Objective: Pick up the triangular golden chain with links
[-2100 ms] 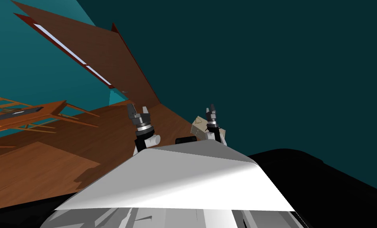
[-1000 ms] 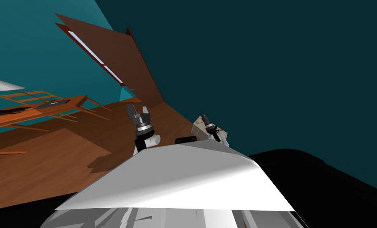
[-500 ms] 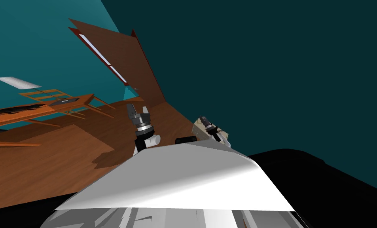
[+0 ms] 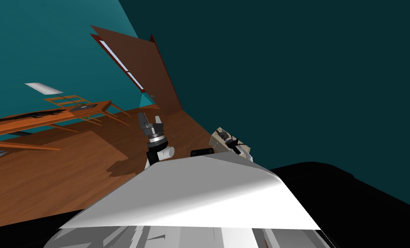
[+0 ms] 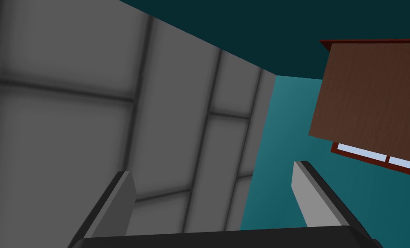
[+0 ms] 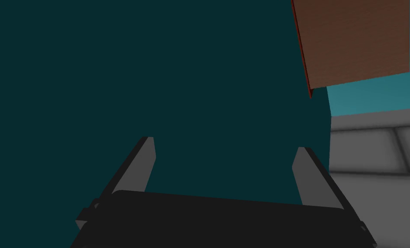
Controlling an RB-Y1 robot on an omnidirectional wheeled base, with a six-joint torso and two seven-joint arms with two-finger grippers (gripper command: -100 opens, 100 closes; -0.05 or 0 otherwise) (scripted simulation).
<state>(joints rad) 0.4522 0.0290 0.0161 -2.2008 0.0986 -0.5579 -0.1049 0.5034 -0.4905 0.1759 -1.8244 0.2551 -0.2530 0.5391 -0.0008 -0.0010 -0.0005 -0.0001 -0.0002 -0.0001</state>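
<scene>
My left gripper (image 4: 149,117) is raised above the wooden floor (image 4: 62,172) in front of me. It is open with nothing between its fingers (image 5: 124,193). My right gripper (image 4: 230,138) is tilted over to the left, close against a small beige boxy object (image 4: 217,138) by the dark teal wall (image 4: 285,77). In the right wrist view this gripper (image 6: 224,144) is open and empty, facing that wall.
A brown door (image 4: 146,64) stands open at the room's corner ahead. A long wooden table (image 4: 44,118) with slatted chairs (image 4: 68,100) stands to the left. A black area (image 4: 363,206) lies at the lower right.
My view has swung, so the door and table have slid right in the picture. My right gripper has tipped down and leftwards beside the beige object. The left gripper holds its pose.
</scene>
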